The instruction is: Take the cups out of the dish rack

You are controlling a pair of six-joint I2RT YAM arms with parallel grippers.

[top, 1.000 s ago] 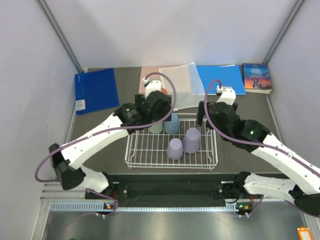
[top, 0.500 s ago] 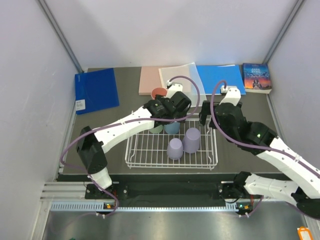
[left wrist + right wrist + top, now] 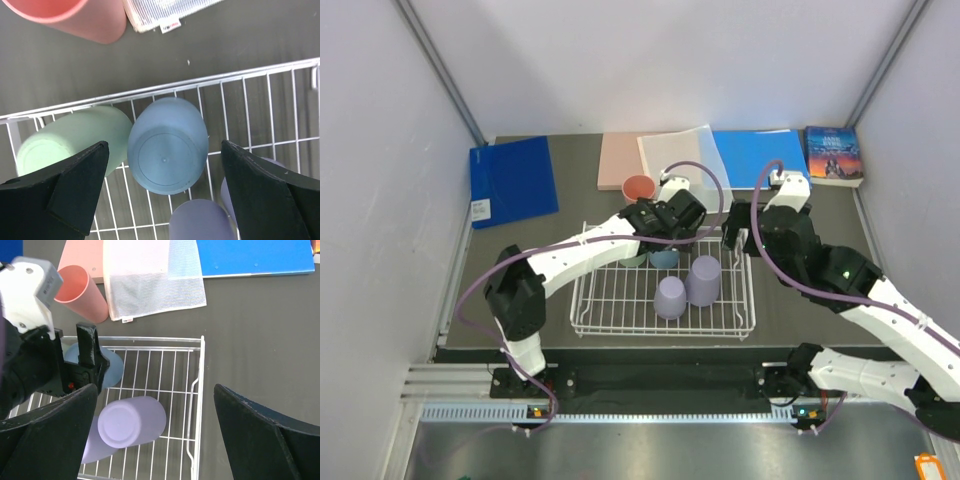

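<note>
The white wire-grid dish rack (image 3: 620, 305) sits on the dark table (image 3: 520, 250) and holds four small plastic tumblers, all bottom up. The pale green tumbler (image 3: 70, 140) is in the rack's far-left corner. The light blue tumbler (image 3: 167, 145) is just beside it along the far side, and the two look to be touching. The two lavender tumblers (image 3: 671, 297) (image 3: 703, 279) stand side by side near the rack's middle. The fifth, a salmon pink tumbler (image 3: 638, 187), stands mouth up on the table just beyond the rack's far edge.

The left end effector (image 3: 169, 186) hangs over the far side of the rack with its jaws spread wide. One finger is above the green tumbler and the other is past the blue one, and it grips nothing. The right end effector (image 3: 157, 437) is also wide open and empty, above the rack's far-right corner.

A white mesh pouch (image 3: 150, 275) and a flat blue folder (image 3: 255, 257) lie on the table beyond the rack.
</note>
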